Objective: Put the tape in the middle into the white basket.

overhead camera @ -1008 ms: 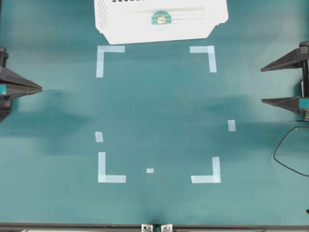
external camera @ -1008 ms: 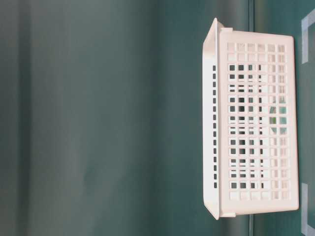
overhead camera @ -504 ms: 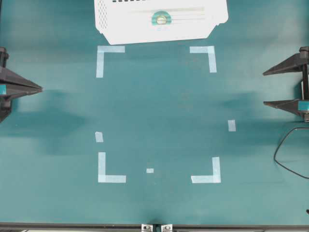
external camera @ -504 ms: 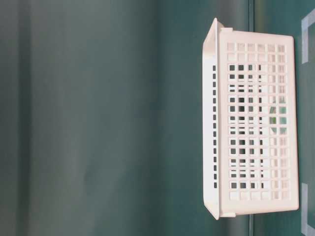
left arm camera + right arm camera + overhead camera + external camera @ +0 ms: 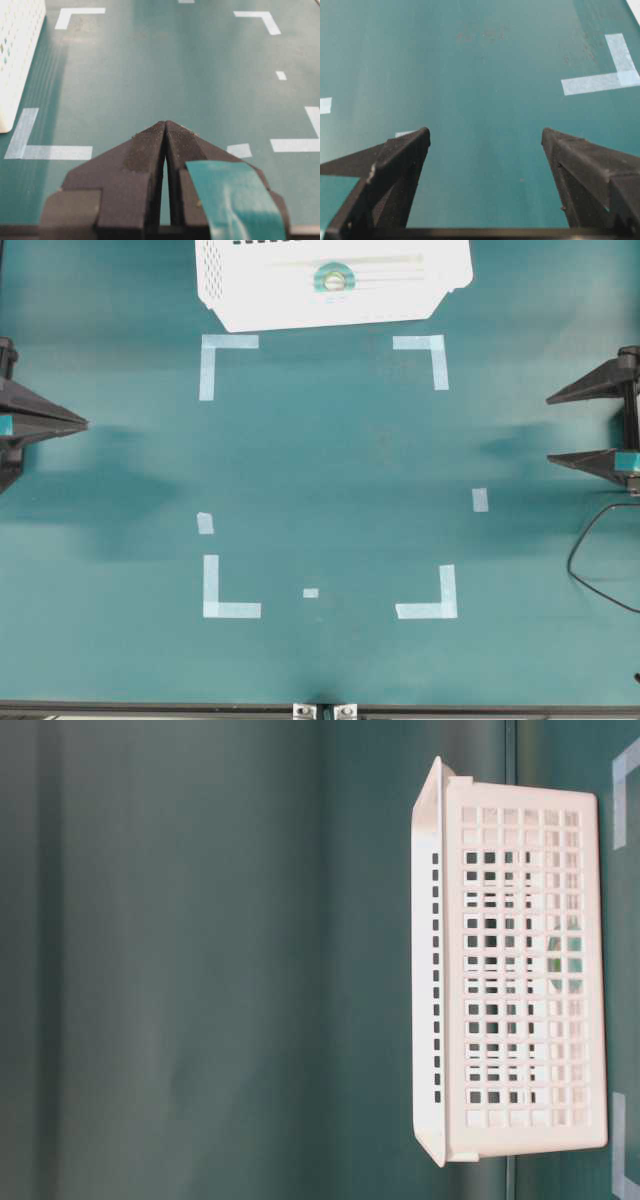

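Observation:
The tape (image 5: 334, 280), a small teal roll with a tan core, lies flat inside the white basket (image 5: 260, 306) at the top middle of the overhead view. From table level the basket (image 5: 520, 980) shows its lattice side, with a hint of teal behind the holes. My left gripper (image 5: 84, 424) rests shut at the far left edge, its tips (image 5: 165, 125) pressed together on nothing. Far to the right, my right gripper (image 5: 548, 427) stands open and empty, well away from the basket, and bare mat shows between its fingers (image 5: 410, 150).
Pale-blue tape strips mark a rectangle's corners on the green mat (image 5: 330, 470), such as one corner (image 5: 213, 352) just below the basket. Small loose strips (image 5: 480, 500) lie nearby. A black cable (image 5: 590, 560) loops at the right edge.
My right gripper has drawn back slightly toward the right edge, still open. The tape, the basket and my left gripper have not moved.

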You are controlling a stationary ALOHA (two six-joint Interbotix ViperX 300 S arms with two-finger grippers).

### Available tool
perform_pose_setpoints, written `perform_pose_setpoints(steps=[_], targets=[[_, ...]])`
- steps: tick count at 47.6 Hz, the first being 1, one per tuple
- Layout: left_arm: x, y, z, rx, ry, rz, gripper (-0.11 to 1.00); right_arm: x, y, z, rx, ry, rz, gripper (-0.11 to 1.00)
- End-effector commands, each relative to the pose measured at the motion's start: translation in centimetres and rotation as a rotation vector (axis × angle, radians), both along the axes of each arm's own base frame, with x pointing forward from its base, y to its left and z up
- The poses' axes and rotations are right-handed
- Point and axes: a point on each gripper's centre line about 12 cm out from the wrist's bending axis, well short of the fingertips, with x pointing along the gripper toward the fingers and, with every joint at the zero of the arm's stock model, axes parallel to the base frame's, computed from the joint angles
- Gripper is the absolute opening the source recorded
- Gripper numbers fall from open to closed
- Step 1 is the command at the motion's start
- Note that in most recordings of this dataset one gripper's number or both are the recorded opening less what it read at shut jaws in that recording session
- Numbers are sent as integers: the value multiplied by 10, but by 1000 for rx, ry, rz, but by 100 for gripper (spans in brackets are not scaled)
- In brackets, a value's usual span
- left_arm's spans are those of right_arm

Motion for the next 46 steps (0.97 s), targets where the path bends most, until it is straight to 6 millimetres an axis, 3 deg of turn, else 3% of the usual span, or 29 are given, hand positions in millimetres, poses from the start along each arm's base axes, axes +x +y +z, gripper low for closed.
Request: perform_pose_setpoints(steps=[1,46], targets=[[1,0,5,1,-11,1,-11,2,0,4,-5,-21,7,96],[1,0,5,1,-11,1,-11,1,4,1,-86,-101,71,96]])
